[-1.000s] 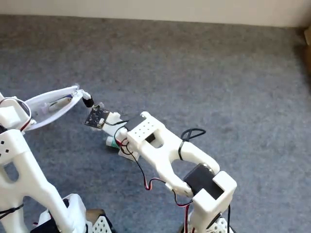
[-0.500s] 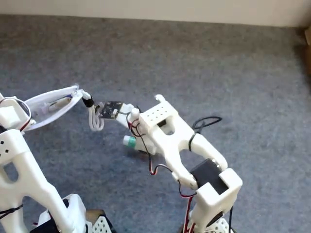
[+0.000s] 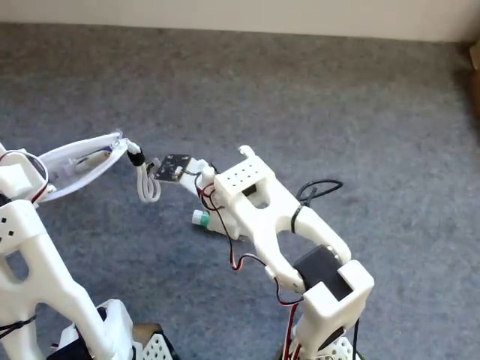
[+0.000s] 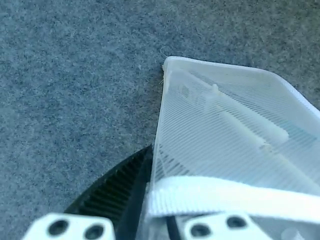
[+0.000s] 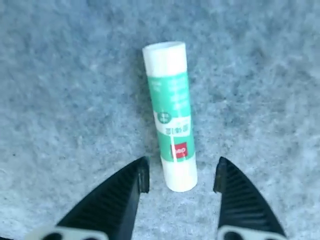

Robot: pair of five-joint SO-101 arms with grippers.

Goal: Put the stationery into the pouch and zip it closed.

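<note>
A white mesh pouch hangs off the carpet at the left, and my left gripper is shut on its near end. In the left wrist view the pouch holds long pale items behind the mesh. Its black zipper pull and white loop strap hang at the end nearest the right arm. A green-and-white glue stick lies flat on the carpet. My right gripper is open just above it, one finger on each side of its near end. From above, the glue stick pokes out from under the right arm.
Grey carpet covers the whole work area, with open floor behind and to the right of the arms. A pale wall strip runs along the far edge. Red and black cables hang loosely from the right arm.
The right arm swung to the right, away from the pouch's mouth, uncovering the white loop strap. The glue stick now lies farther right. The left arm and pouch stayed put.
</note>
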